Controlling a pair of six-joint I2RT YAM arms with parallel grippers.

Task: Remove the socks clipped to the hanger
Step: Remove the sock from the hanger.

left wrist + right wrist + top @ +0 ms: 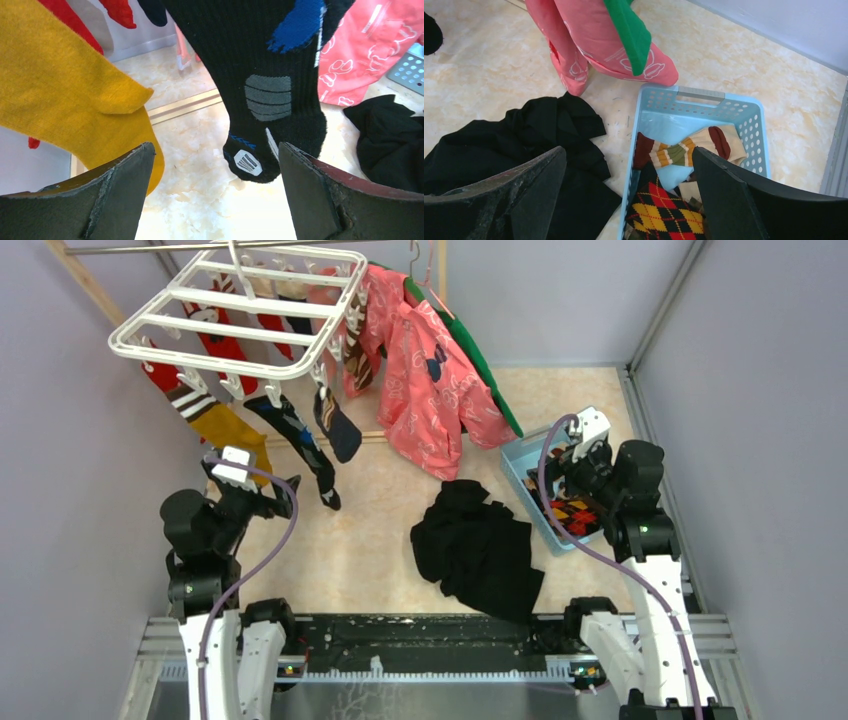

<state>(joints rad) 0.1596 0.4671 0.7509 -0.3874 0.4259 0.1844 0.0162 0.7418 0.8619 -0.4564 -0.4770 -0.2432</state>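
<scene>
The pale marbled surface [370,540] carries everything. Above its far left corner hangs the white hanger [200,358], a barred rectangle with the socks [215,335] dangling from its clips: red ones with white pattern under the bars, and a mustard sock [60,95] and a long black sock [250,60] at the near edge. Beside the hanger hangs a pink shirt [430,390] printed with white outlines, no words legible, with a green garment [480,360] just behind it. A black cloth heap [480,550] lies mid-surface. To its right sits a light blue basket [701,95] holding an argyle sock [664,210] and a striped sock [679,152].

The black sock bears a blue patch, a grey ribbed panel and a small white toe label with grey bars, with no lettering readable.

The left end effector [215,150] is spread wide just below that toe, gripping nothing. The right end effector [629,155] is likewise spread, empty, above the basket.
</scene>
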